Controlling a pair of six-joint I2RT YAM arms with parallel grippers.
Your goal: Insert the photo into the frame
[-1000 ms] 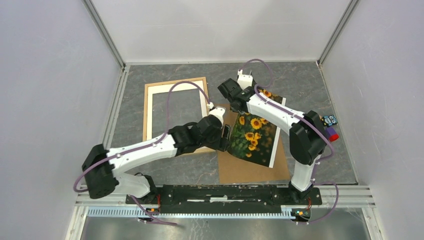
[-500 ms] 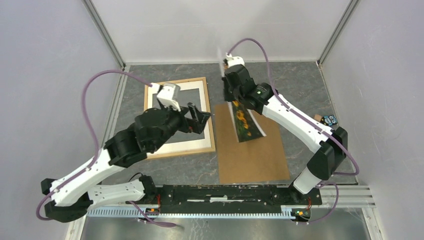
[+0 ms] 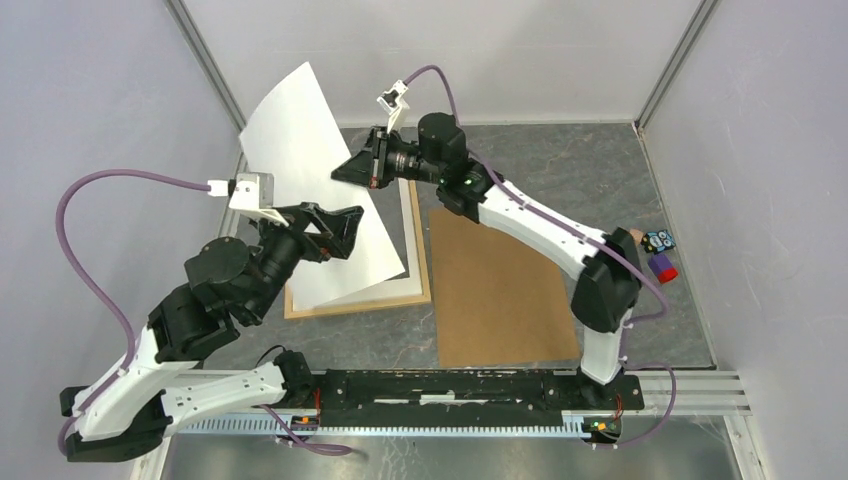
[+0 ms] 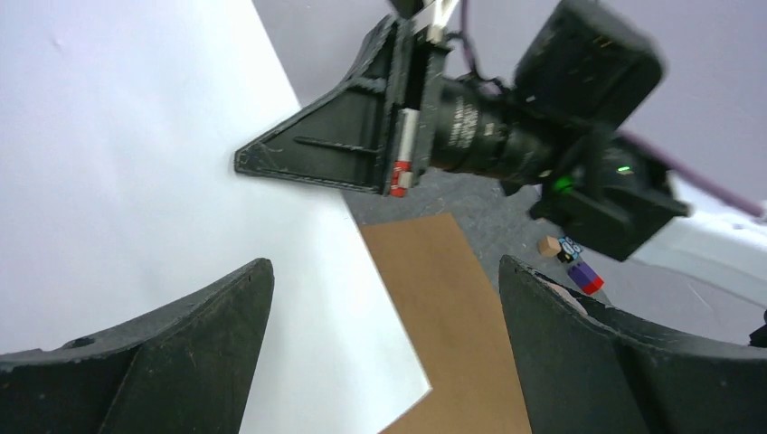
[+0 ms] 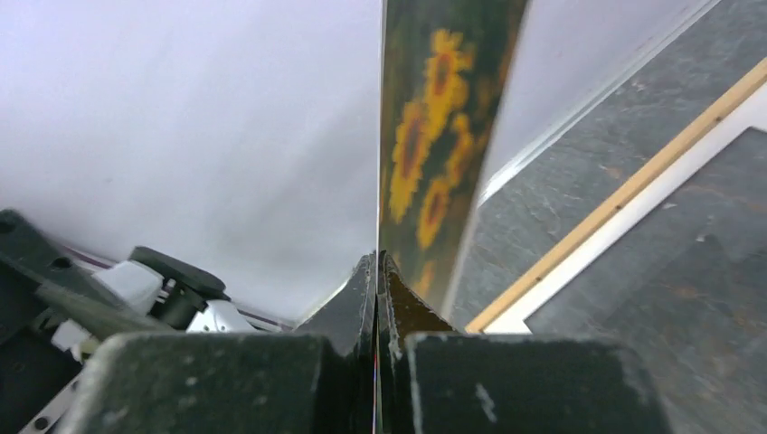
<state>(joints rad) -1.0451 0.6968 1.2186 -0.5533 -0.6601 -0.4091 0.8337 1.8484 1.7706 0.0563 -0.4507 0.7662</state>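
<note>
One photo (image 3: 310,190), one frame (image 3: 424,255), one white mat (image 3: 395,288), one brown board (image 3: 500,290), two pincers. Half a second ago the photo stood edge-on at centre above the board; now it hangs tilted at upper left, white back up, over the frame. The right gripper (image 3: 340,174) is pressed on its right edge; the left gripper (image 3: 345,232), spread wide, is beside the sheet. The mat lies in the frame
</note>
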